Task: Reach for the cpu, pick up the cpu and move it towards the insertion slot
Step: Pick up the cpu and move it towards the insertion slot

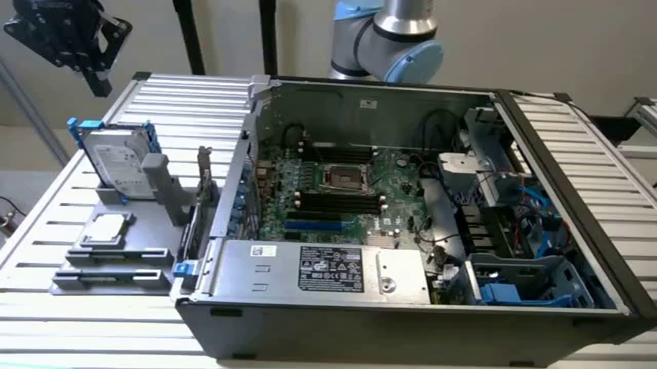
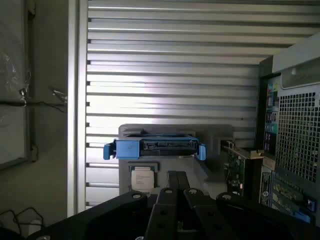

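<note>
On the slatted metal table (image 1: 175, 96) lies an open computer case (image 1: 411, 323), with the green motherboard (image 1: 395, 173) flat inside it. Towards the exterior view's left, beside the case, a grey fixture (image 1: 113, 265) holds the hard drive (image 1: 116, 161) upright in its blue rails. The gripper (image 1: 98, 81) hangs high above that side, well apart from everything below, its fingers (image 2: 167, 200) pressed together on nothing. The insertion slot (image 1: 344, 177) sits bare near the motherboard's middle. The cpu (image 1: 106, 229) lies flat on the fixture, just in front of the hard drive.
</note>
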`<action>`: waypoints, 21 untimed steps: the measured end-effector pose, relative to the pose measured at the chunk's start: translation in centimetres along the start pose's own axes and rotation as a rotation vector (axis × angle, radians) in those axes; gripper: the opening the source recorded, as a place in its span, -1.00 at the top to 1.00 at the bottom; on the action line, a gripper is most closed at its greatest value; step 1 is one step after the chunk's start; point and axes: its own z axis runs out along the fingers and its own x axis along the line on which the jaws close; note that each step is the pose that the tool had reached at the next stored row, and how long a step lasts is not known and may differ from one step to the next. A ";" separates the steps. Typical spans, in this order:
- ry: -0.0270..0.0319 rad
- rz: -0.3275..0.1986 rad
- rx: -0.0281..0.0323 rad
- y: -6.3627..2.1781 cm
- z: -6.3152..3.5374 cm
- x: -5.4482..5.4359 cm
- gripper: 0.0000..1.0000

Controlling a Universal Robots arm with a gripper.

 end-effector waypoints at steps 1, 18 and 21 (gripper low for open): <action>0.0000 0.000 0.0000 0.00 -0.01 0.0 0.79; 0.0000 0.000 0.0000 -0.89 -0.01 0.4 0.79; 0.0005 0.000 0.0001 -1.61 0.09 0.9 0.79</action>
